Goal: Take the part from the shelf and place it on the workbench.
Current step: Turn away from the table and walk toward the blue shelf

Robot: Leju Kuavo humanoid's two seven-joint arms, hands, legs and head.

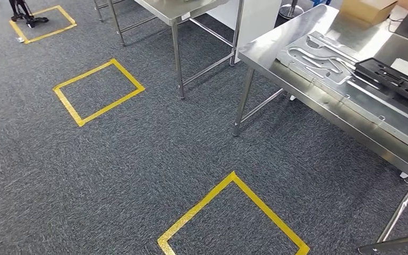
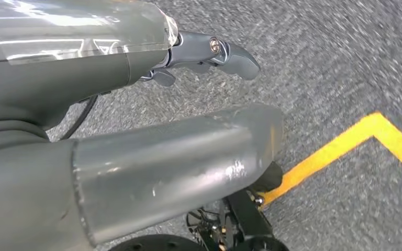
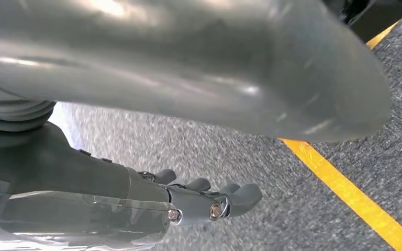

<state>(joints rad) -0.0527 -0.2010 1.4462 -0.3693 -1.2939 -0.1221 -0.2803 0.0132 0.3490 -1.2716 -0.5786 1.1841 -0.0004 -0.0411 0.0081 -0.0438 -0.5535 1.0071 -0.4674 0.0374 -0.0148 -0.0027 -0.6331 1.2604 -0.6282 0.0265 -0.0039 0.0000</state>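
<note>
Both arms are hanging over the carpet, left hand (image 2: 209, 55) and right hand (image 3: 209, 201) loosely open and carrying nothing, while a black part (image 1: 398, 79) is lying on the steel bench (image 1: 276, 58).

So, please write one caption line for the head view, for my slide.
Head view: grey carpet with yellow tape squares; at right, a steel workbench carrying a flat metal plate and a black part.

Yellow tape squares (image 1: 98, 91) on grey carpet (image 1: 138, 154), cardboard box (image 1: 368, 9)
</note>
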